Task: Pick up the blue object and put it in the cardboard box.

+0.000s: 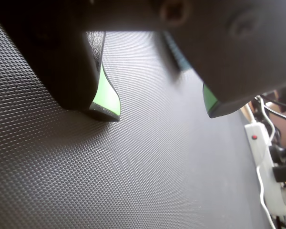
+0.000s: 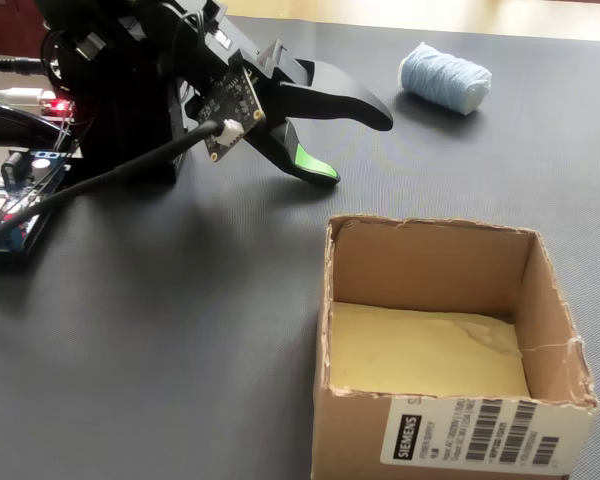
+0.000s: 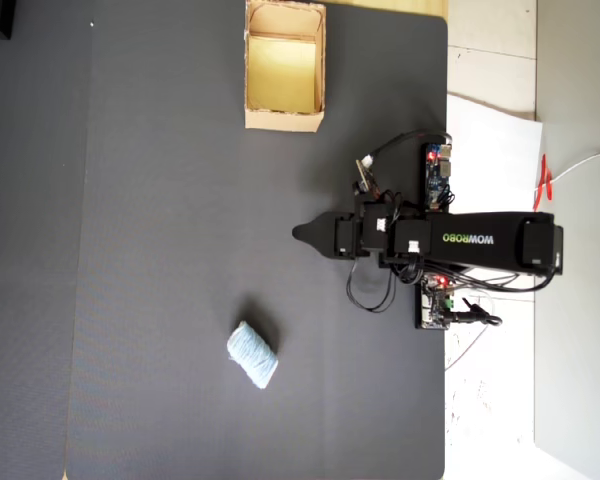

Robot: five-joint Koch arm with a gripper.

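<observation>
The blue object (image 2: 445,78) is a pale blue yarn-like bundle lying on the black mat at the far right of the fixed view. In the overhead view the blue object (image 3: 252,354) lies below and left of the arm. The cardboard box (image 2: 430,228) stands upright in the foreground with nothing inside; from overhead the box (image 3: 285,122) sits near the top. My gripper (image 2: 358,148) hovers low over the mat between the two, apart from both. Its green-lined jaws stand open in the wrist view (image 1: 161,109), holding only air. From overhead only the gripper's (image 3: 298,233) upper jaw shows.
The arm's black base and circuit boards (image 2: 20,200) with cables sit at the left of the fixed view. A white power strip (image 1: 267,162) lies past the mat's edge in the wrist view. The mat's right edge (image 3: 446,300) runs beside the arm base.
</observation>
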